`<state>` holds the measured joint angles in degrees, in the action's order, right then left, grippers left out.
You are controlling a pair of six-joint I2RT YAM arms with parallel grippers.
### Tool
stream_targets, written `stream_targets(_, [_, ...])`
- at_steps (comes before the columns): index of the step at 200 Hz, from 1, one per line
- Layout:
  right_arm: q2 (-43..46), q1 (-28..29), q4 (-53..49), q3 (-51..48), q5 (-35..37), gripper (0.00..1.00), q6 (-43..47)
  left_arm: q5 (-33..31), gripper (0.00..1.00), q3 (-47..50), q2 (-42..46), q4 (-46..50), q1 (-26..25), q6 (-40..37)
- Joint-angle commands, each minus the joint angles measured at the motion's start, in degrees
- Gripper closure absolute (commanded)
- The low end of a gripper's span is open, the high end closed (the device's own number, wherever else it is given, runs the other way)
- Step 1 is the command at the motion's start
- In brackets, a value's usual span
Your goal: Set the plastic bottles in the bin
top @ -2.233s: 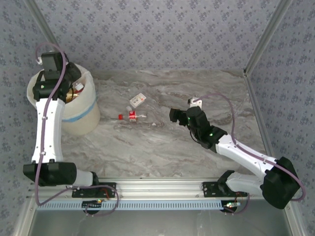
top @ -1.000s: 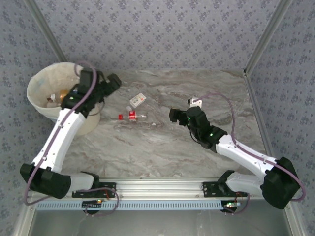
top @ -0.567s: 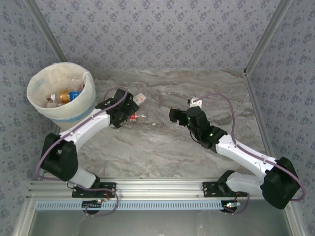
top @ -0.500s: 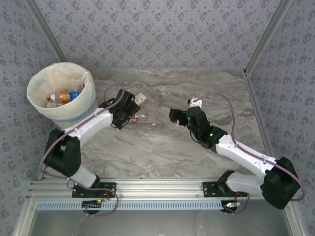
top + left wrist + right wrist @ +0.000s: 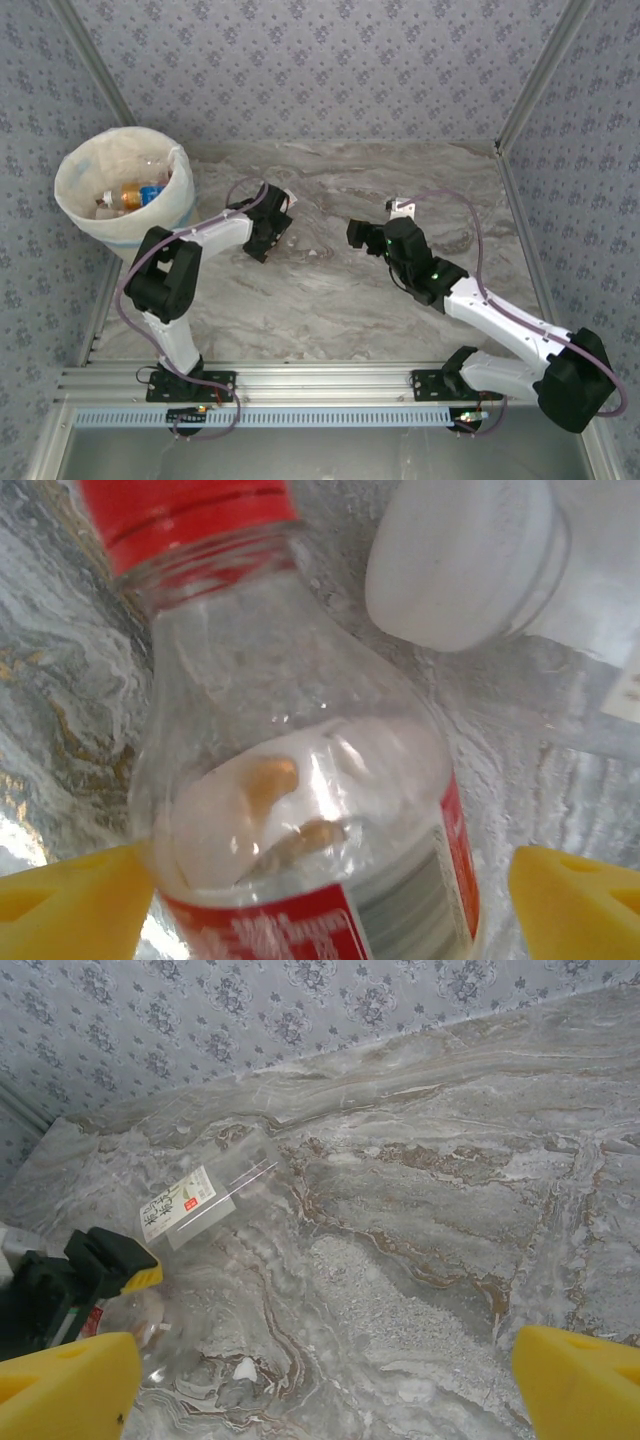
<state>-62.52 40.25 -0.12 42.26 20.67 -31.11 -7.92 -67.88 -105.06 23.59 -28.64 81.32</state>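
Observation:
A clear plastic bottle with a red cap and red label lies on the marble between the yellow fingertips of my left gripper. The jaws are open around it: the left tip is at its side and a gap remains on the right. A second clear bottle with a white cap lies just beyond; its white label faces the right wrist camera. From above, my left gripper covers the red bottle. The bin stands at the far left with several bottles inside. My right gripper hovers open and holds nothing.
Patterned walls close the table on the back and both sides. A small white scrap lies on the marble in front of my right gripper. Bare marble stretches to the right of the bottles.
My left arm swung away from the bin, reached across to the bottles and came down over the red-labelled one, its jaws opening wider. The right arm barely moved.

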Motion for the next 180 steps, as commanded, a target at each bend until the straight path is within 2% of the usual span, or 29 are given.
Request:
stream_targets(1, [0.82,-0.35,-1.09,-0.62,1.57,0.02,-0.52,-1.73,0.14,0.46,-1.51,-1.10,-0.43,-2.89])
stream_targets(51, [0.56,-0.40,-1.06,-0.50,1.30,0.02,-0.79,-1.15,0.29,4.59,2.08,-5.99,-0.81,-14.96])
stream_targets(86, [0.20,-0.35,-0.80,-0.30,1.44,0.02,-0.70,-1.15,0.37,9.36,11.88,-7.08,-1.30,-25.08])
stream_targets(101, [-0.44,-0.46,-0.51,0.08,1.31,0.02,-0.66,-1.66,0.41,8.65,17.44,-4.21,-1.80,-30.80])
stream_targets(122, [-1.80,-0.52,-0.01,1.10,0.88,0.02,-0.35,-3.35,0.45,3.54,24.74,2.13,-2.00,-38.79])
stream_targets(148, [-3.89,-0.49,0.42,2.89,-0.66,0.02,-0.15,-9.03,0.47,-8.93,29.41,13.11,-1.01,-49.52])
stream_targets(159, [-4.56,-0.42,0.77,3.40,-1.21,0.02,-0.26,-10.79,0.48,-14.71,29.73,18.73,1.64,-52.09])
stream_targets(180, [-5.36,0.05,1.51,3.62,-1.59,0.02,-0.59,-8.11,0.48,-23.41,29.43,25.13,10.25,-55.64])
